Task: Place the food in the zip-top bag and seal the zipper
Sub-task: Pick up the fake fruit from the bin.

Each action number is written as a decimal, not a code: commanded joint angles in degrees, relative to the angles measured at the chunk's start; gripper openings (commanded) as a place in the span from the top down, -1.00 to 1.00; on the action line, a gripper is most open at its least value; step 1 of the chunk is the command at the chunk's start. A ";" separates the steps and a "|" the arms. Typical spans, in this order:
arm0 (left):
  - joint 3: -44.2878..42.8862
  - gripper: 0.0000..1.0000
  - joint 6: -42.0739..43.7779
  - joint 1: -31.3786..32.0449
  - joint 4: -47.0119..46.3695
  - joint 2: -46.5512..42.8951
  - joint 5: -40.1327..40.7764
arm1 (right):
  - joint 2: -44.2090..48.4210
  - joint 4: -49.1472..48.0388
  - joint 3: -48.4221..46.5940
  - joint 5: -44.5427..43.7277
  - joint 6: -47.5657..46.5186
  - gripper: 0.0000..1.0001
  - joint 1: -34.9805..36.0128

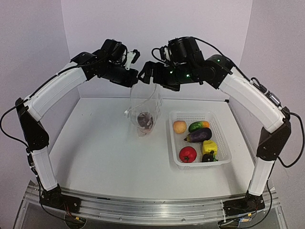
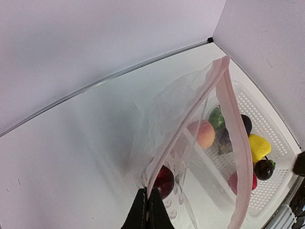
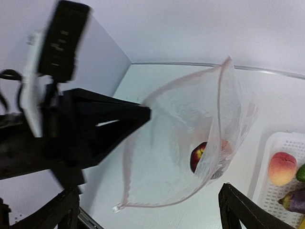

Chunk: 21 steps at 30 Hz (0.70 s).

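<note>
Above the zip-top bag point(image 1: 144, 102), with my left tool point(image 2: 147, 205) pinched on its rim, I'd lift the wide-open, empty right tool point(image 3: 148, 195) straight clear.

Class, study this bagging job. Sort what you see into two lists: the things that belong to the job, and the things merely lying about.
Belongs to the job: zip-top bag, zipper, dark red fruit already inside the bag, peach, green mango, eggplant, yellow pepper, pomegranate, mangosteen.

Just lying about: white basket holding the loose food, table.
</note>
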<state>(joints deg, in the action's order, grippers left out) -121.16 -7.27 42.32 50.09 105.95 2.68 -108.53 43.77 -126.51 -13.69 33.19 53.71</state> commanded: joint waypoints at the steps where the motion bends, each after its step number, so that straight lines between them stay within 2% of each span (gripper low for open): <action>1: -1.50 1.00 1.57 -0.56 -1.06 -1.43 3.70 | 6.72 0.97 -2.02 2.29 -5.38 -0.97 -1.12; 5: -1.22 1.00 2.78 -0.58 -2.02 -2.55 5.36 | 14.41 7.52 8.48 -3.65 2.43 -0.97 -9.84; 8: -0.52 1.00 2.96 -0.56 -1.86 -2.75 5.76 | 15.29 13.37 16.32 -2.84 6.70 -0.97 -17.07; 11: 0.20 1.00 3.01 -0.57 -1.82 -3.02 5.68 | 12.10 14.77 21.04 2.80 7.84 -0.97 -22.00; 17: 0.85 1.00 2.97 -0.56 -1.79 -3.27 5.78 | -1.84 14.72 17.12 14.57 7.84 -0.97 -26.19; 21: 1.61 1.00 3.04 -0.48 -1.86 -3.76 5.59 | -10.26 14.68 11.06 16.77 7.18 -0.92 -26.26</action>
<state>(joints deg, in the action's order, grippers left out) -120.16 -4.51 42.04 49.95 105.73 7.64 -113.87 56.75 -109.01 -2.92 40.12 27.58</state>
